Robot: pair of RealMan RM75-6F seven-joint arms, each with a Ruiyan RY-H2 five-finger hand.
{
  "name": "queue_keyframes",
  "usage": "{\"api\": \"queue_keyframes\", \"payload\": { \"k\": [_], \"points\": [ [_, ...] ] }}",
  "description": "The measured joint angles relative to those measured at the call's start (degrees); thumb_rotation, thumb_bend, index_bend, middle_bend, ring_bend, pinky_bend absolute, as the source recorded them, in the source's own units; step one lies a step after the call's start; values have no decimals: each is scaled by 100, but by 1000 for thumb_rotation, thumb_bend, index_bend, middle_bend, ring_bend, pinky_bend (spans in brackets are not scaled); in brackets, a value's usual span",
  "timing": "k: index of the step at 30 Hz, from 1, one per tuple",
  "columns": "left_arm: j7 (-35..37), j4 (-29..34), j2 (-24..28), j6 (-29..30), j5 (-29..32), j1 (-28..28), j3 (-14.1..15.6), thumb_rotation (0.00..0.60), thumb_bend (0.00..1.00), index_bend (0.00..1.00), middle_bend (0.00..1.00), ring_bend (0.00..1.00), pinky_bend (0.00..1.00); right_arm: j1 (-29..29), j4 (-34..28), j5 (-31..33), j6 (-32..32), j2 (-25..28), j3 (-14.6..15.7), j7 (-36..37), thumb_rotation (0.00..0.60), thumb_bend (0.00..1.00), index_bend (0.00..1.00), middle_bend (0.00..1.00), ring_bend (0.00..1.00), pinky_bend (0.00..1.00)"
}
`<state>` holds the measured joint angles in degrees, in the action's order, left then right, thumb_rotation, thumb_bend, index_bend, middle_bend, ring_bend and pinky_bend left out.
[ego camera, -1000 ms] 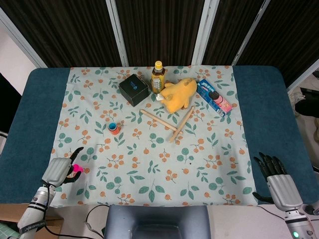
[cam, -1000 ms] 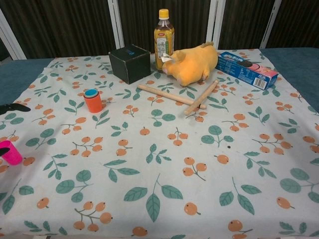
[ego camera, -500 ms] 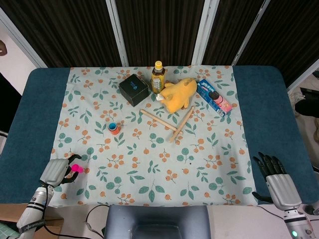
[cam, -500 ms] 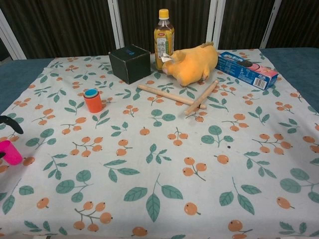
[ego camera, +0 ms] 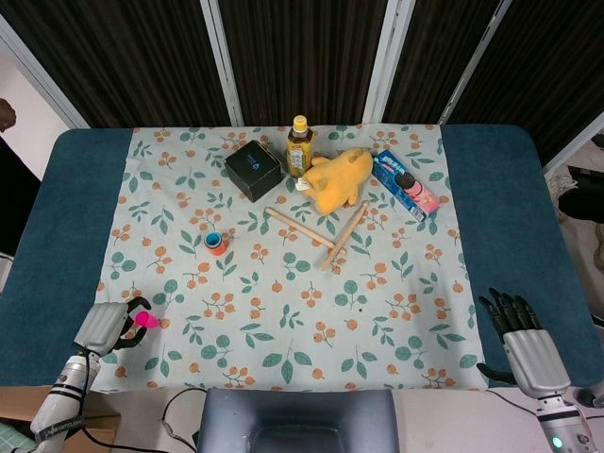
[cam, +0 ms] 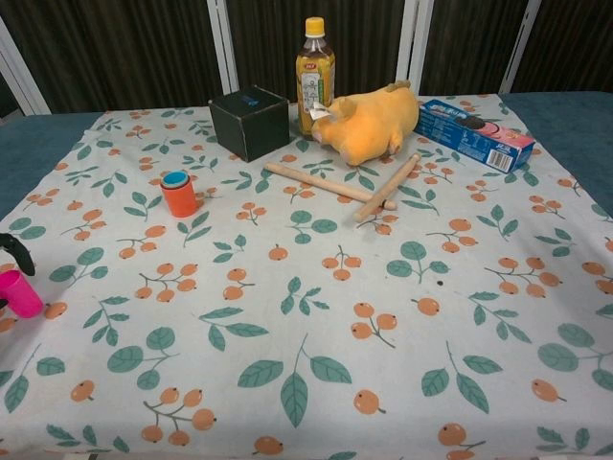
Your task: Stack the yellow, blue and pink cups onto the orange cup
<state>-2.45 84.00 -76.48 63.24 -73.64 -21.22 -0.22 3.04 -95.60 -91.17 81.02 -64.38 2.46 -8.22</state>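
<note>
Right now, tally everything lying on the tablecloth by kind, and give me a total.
Cups: 3 (blue cup nested in orange cup, pink cup)
Wooden sticks: 2
Tea bottle: 1
Black box: 1
Yellow plush toy: 1
Cookie box: 1
Total: 9

My left hand [ego camera: 106, 326] is grey with black fingers, and the cup [cam: 19, 293] at its fingertips is bright pink. The cloth [ego camera: 283, 311] is pale with green leaves and orange berries over a dark teal table [ego camera: 66, 217]; on it stands the orange cup [cam: 178, 195] with blue inside. Behind that cup are a black box [ego camera: 253, 171], a yellow-capped amber bottle [cam: 315, 67], a yellow-orange plush [cam: 369, 120], pale wooden sticks [cam: 326, 183] and a blue packet [cam: 475, 133].
</note>
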Motion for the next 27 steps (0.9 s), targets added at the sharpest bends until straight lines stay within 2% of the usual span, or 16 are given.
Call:
{"api": "queue_keyframes", "payload": {
  "k": [18, 22, 27],
  "points": [
    [20, -108, -1, 8, -11, 32, -155, 600, 352, 500, 1000, 1000, 1000, 4, 1, -1, 5, -16, 10, -23, 600, 107, 0, 0, 0, 0],
    [-58, 4, 79, 112, -6, -31, -343, 600, 353, 511, 1000, 1000, 1000, -4, -1, -9, 27, -11, 11, -11, 600, 107, 0, 0, 0, 0],
    [-368, 368, 200, 215, 61, -281, -766, 600, 353, 519, 1000, 1000, 1000, -9, -3, -7, 41, -2, 9, 2, 600, 107, 0, 0, 0, 0]
  ]
}}
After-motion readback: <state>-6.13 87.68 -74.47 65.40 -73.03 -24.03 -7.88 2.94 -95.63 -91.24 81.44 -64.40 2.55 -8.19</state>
